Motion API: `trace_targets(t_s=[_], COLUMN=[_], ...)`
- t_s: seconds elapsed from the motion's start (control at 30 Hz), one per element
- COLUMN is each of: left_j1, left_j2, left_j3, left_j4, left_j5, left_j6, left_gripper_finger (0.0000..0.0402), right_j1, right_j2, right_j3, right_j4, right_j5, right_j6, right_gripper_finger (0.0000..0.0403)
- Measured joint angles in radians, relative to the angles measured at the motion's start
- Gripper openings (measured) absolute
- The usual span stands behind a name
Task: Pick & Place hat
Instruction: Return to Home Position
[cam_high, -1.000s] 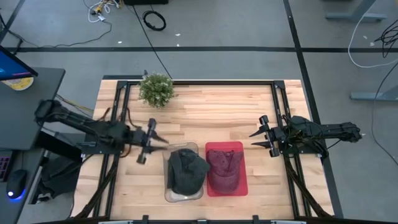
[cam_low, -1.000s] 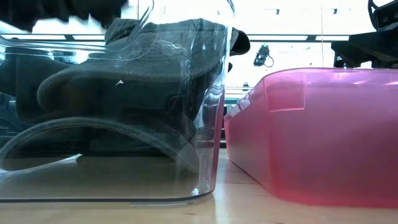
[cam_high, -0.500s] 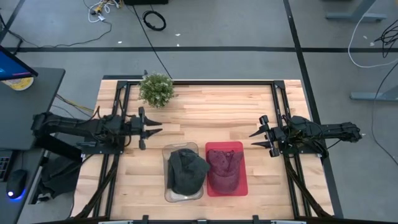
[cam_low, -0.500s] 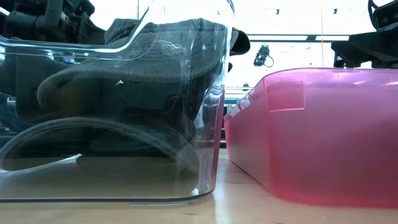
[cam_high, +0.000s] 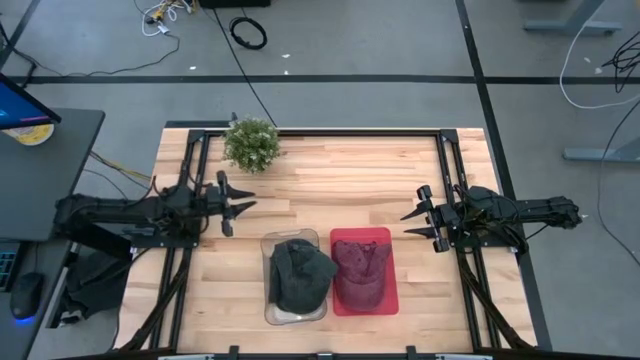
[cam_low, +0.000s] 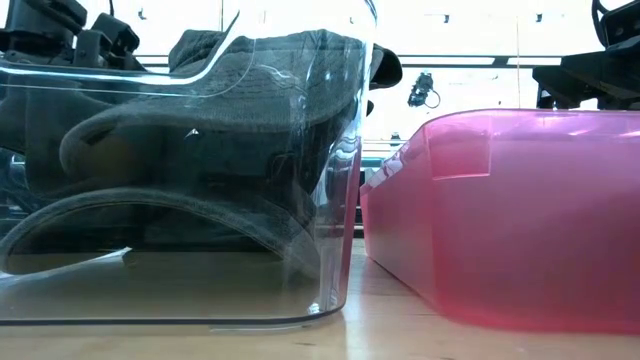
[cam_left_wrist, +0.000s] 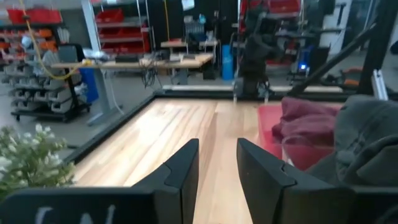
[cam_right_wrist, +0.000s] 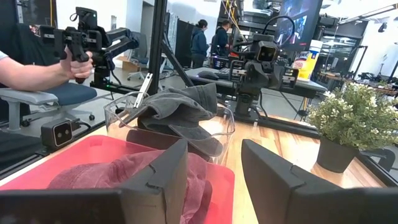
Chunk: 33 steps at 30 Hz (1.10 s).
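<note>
A dark grey hat (cam_high: 300, 275) lies in a clear plastic bin (cam_high: 270, 312) near the table's near edge; in the low view the grey hat (cam_low: 200, 130) fills the clear bin (cam_low: 330, 200). A maroon hat (cam_high: 360, 272) lies in a red bin (cam_high: 387, 240) beside it. My left gripper (cam_high: 240, 205) hovers open at the table's left side, apart from both bins. My right gripper (cam_high: 412, 222) waits open at the right edge. The right wrist view shows the grey hat (cam_right_wrist: 180, 109) and the maroon hat (cam_right_wrist: 118, 171).
A small potted plant (cam_high: 251, 143) stands near the far left corner. Bare wood spreads over the far half of the table (cam_high: 350, 180). In the right wrist view a person's hand (cam_right_wrist: 71, 65) holds a controller beyond the table, and other people stand farther back.
My left gripper has drawn back from beside the clear bin toward the table's left and far side, and now points level across the table. The grey hat stays in the clear bin. The right arm has kept still.
</note>
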Motion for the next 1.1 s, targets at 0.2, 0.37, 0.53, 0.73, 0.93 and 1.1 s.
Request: trace_targets(t_s=[0.2,0.37,0.53,0.73,0.93,1.1], left_j1=[0.001,0.002,0.002,0.002,0.002,0.002], left_j2=[-0.139,-0.231,-0.274,-0.280,-0.278,-0.246], left_j3=[-0.043,-0.043,-0.043,-0.043,-0.043,-0.043], left_j4=[-0.027,-0.119,-0.214,-0.229,-0.233,-0.236], left_j5=[0.016,0.027,0.086,0.139,0.142,0.142], left_j6=[0.024,0.027,0.092,0.139,0.133,0.127], left_gripper_finger=[0.0115,0.0115,0.0115,0.0115,0.0115,0.0115], right_j1=[0.000,0.000,0.000,0.000,0.000,0.000], right_j2=[0.000,0.000,0.000,0.000,0.000,0.000], right_j3=[0.000,0.000,0.000,0.000,0.000,0.000], right_j4=[0.000,0.000,0.000,0.000,0.000,0.000], right_j5=[0.000,0.000,0.000,0.000,0.000,0.000], right_j6=[0.000,0.000,0.000,0.000,0.000,0.000], right_gripper_finger=[0.0157,0.0157,0.0157,0.0157,0.0157,0.0157])
